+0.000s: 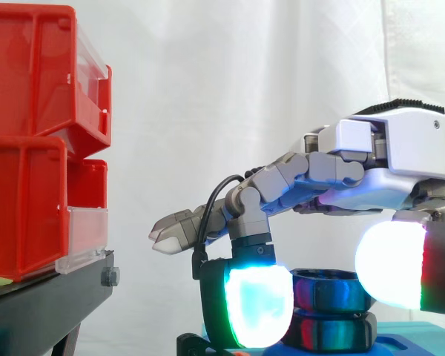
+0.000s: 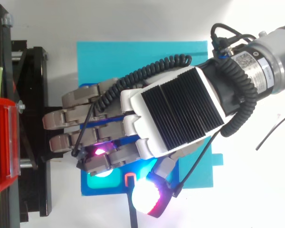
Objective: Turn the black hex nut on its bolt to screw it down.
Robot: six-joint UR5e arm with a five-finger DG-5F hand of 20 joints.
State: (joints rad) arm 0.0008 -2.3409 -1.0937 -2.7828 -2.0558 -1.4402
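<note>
Robot's hand (image 1: 386, 159) reaches in from the right and arches over the black hex nut (image 1: 330, 288). One finger is curled down so its cyan pad (image 1: 256, 304) sits against the nut's left side. The thumb's white pad (image 1: 389, 263) sits against its right side, so the nut looks pinched between them. The other fingers stretch out straight towards the red bins (image 1: 30, 148) and hold nothing.

The nut stands low over the blue base (image 1: 411, 343), with a second dark ring (image 1: 330, 330) just beneath it and only a thin gap between the two. Judging by that gap, the nut has little travel left. The grip for a turn seems made, while the tightening itself is not visibly finished.

No bolt thread can be seen, so how far the nut must go is uncertain. Whether the lower ring is a second nut or a collar is hard to tell. From above, the hand covers the nut, and true pad contact cannot be confirmed.
</note>
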